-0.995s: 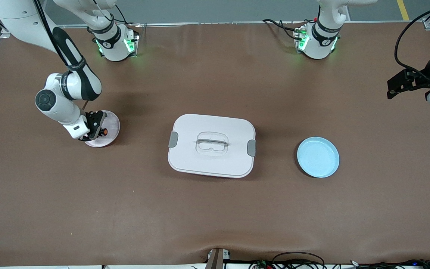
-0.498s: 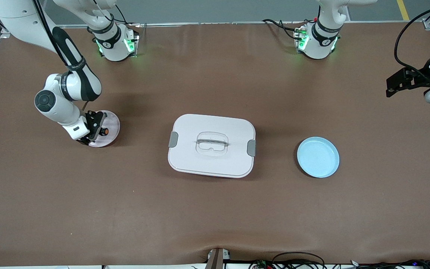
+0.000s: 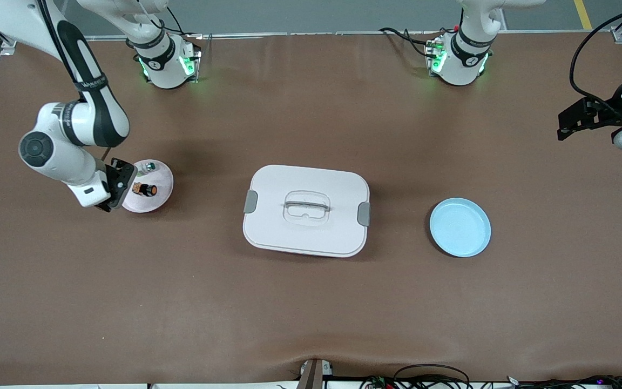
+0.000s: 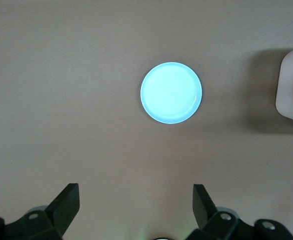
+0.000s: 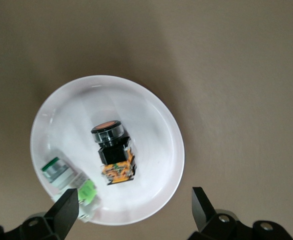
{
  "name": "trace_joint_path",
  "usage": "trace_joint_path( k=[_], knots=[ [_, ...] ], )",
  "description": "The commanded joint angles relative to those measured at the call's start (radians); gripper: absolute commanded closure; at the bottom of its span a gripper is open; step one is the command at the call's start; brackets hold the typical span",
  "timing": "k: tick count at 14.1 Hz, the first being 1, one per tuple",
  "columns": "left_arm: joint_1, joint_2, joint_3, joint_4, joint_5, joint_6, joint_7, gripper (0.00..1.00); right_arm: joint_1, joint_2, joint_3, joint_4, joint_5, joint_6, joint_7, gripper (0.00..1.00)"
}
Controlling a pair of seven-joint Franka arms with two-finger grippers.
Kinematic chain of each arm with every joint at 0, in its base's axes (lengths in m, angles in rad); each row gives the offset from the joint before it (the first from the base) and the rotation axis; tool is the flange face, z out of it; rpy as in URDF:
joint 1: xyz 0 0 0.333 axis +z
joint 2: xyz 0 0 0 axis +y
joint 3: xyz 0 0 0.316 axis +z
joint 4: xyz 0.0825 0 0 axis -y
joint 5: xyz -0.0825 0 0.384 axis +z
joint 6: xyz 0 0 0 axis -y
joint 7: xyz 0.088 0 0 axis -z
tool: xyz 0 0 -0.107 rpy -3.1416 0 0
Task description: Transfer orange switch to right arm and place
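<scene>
The orange switch [image 3: 146, 189] lies on its side on the small pink plate [image 3: 163, 185] toward the right arm's end of the table, with nothing gripping it. In the right wrist view the orange switch [image 5: 114, 150] shows its black body and orange face on the plate [image 5: 151, 125]. My right gripper [image 3: 121, 183] hangs open just above the plate's edge, beside the switch; the same gripper [image 5: 135, 200] has nothing between its fingers. My left gripper [image 3: 573, 123] waits open, high over the left arm's end of the table; in its own view the left gripper [image 4: 136, 195] is empty.
A small clear and green part [image 3: 149, 167] shares the pink plate, also seen as the green part [image 5: 69, 182]. A white lidded box [image 3: 306, 210] stands mid-table. A light blue plate [image 3: 460, 227] lies toward the left arm's end, shown as the blue plate [image 4: 171, 93].
My right gripper opened and let the orange switch go onto the pink plate, then lifted and shifted slightly toward the table's end, still over the plate's edge. The left arm barely moved.
</scene>
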Motion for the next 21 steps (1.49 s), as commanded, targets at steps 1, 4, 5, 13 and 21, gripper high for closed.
trace_joint_path(
  k=[1,4,5,13,21],
  knots=[
    [0.000,-0.018,0.005,-0.013,-0.017,-0.006,0.023,0.00,0.000,-0.072,0.008,-0.011,-0.014,-0.077,0.325,0.00],
    [0.000,-0.015,0.005,-0.011,-0.017,-0.006,0.023,0.00,0.002,-0.112,0.012,-0.011,-0.011,-0.082,0.628,0.00],
    [0.000,-0.014,0.005,-0.011,-0.017,-0.006,0.023,0.00,0.000,-0.125,0.012,-0.011,-0.003,-0.081,0.688,0.00],
    [-0.005,-0.009,0.005,-0.002,-0.011,-0.004,0.017,0.00,0.005,-0.177,0.015,0.104,0.000,-0.131,0.986,0.00],
    [0.000,-0.001,0.008,-0.002,-0.005,-0.004,0.023,0.00,0.054,-0.154,0.010,0.494,-0.003,-0.528,0.995,0.00]
  ],
)
